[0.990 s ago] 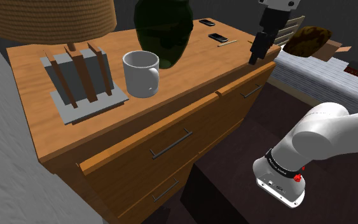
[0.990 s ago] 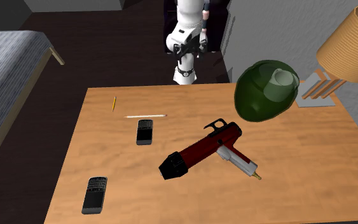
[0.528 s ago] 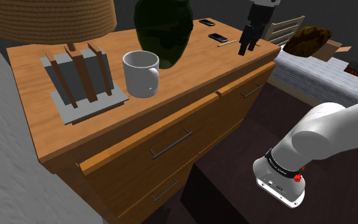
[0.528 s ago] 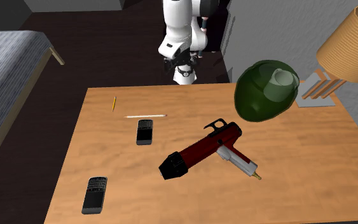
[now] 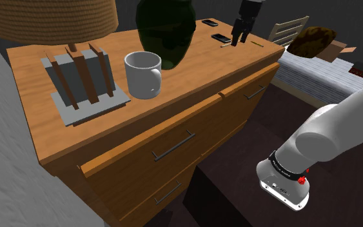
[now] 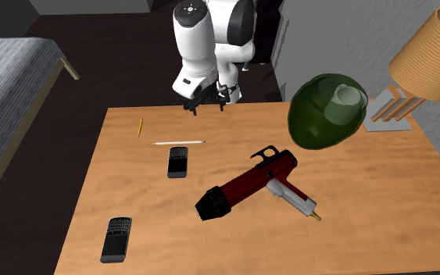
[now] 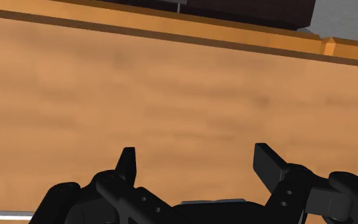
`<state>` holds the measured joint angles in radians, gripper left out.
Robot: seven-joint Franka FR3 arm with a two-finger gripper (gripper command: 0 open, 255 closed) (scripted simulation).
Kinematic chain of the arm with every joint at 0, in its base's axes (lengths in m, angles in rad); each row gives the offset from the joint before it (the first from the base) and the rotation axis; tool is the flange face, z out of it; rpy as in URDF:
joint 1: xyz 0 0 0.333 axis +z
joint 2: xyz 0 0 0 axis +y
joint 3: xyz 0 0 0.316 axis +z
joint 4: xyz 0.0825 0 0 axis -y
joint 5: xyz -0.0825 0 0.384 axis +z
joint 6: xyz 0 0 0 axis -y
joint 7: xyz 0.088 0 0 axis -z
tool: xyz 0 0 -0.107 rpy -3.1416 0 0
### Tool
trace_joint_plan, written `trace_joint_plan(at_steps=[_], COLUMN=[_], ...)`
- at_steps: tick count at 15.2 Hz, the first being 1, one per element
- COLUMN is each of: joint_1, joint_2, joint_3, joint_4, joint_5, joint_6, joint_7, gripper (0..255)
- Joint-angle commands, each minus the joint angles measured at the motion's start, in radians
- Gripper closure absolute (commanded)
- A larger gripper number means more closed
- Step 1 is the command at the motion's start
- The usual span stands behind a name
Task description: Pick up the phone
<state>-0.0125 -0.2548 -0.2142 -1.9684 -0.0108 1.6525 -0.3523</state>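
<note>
Gripper [image 6: 205,105] open wide, empty, over dresser top [image 6: 351,234] by its robot-side edge, nearer phone [image 6: 178,162] apart, bare wood between

Phone [image 6: 178,162] on dresser [image 6: 366,234], seemingly just beside stick [image 6: 179,142].

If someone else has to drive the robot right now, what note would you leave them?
The gripper hovers over the dresser top, near the edge on the arm's side, with its fingers open and nothing in them.
Two dark phones lie flat: the nearer phone beside a white stick, and the farther phone towards the opposite edge.
Done: nothing picked up yet.
Left: move over a phone, lower, close the fingers, lift.
</note>
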Motion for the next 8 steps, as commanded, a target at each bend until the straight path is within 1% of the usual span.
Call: trace_joint_plan(at_steps=[1, 5, 8], joint_1=[-0.003, -0.019, -0.039], joint_2=[0.077, 0.237, 0.365], joint_3=[-0.018, -0.048, -0.066], joint_4=[0.078, 0.247, 0.395], joint_5=[0.011, 0.045, 0.078], joint_6=[0.001, -0.009, -0.032], joint_7=[-0.029, -0.088, -0.13], gripper=[0, 0, 0])
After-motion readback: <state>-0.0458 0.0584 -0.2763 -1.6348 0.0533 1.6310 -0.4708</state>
